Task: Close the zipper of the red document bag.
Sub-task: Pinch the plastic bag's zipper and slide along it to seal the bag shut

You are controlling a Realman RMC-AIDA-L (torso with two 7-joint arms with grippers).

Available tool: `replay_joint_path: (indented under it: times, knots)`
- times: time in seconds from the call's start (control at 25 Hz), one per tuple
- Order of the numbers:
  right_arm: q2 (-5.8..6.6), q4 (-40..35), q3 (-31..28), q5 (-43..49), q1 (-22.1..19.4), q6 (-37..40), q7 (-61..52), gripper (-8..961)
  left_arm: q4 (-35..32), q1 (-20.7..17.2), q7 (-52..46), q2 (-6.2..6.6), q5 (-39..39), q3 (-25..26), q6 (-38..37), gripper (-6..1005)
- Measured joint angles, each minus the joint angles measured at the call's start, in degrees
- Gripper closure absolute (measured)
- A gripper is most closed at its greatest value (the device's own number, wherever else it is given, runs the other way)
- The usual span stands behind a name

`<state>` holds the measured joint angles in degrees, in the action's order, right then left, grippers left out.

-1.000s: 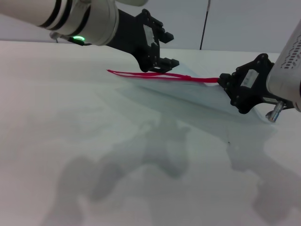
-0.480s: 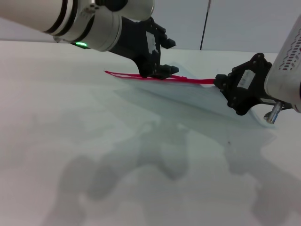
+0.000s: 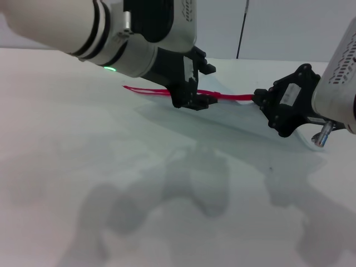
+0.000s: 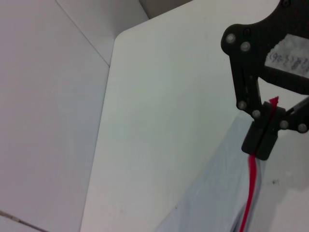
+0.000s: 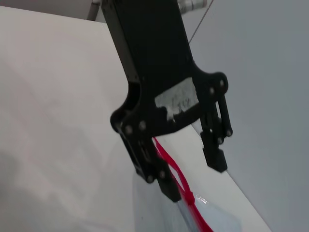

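The red document bag (image 3: 239,119) is a pale translucent pouch held up off the white table (image 3: 83,167) by one end of its zipper. Its zipper (image 3: 233,96) runs as a thin red strip along the far edge. My left gripper (image 3: 194,104) stands over the middle of the strip; in the right wrist view this gripper (image 5: 195,181) is open, one finger against the zipper (image 5: 164,153), the other apart from it. My right gripper (image 3: 258,99) is at the strip's right end. The left wrist view shows that gripper (image 4: 262,145) shut on the zipper (image 4: 250,193), with the bag (image 4: 217,193) beneath.
A thin dark pole (image 3: 242,28) rises behind the table's far edge. Grey wall lies beyond. The arms' shadows fall on the bare tabletop (image 3: 194,189) in front of the bag.
My left gripper has come lower and moved right along the red strip toward the right gripper. The right gripper has kept its hold at the strip's end.
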<state>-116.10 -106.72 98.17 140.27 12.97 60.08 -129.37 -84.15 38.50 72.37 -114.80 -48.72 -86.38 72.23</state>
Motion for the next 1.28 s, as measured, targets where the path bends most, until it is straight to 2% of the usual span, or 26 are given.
replay_joint_path:
  times: [0.72,0.92,1.28]
  knots:
    - [0.0,-0.6,0.0,0.0,0.2,0.0,0.1,939,1.1,0.9,1.0,-0.16,-1.5,0.4,-0.2,452]
    - [0.0,-0.8,0.0,0.0,0.2,0.0,0.1,939,3.3,1.8,2.1,-0.09,-3.0,0.4,-0.2,537]
    - [0.0,-0.8,-0.1,0.0,0.2,0.0,0.1,939,4.5,2.5,2.1,-0.16,-3.1,0.7,-0.2,532]
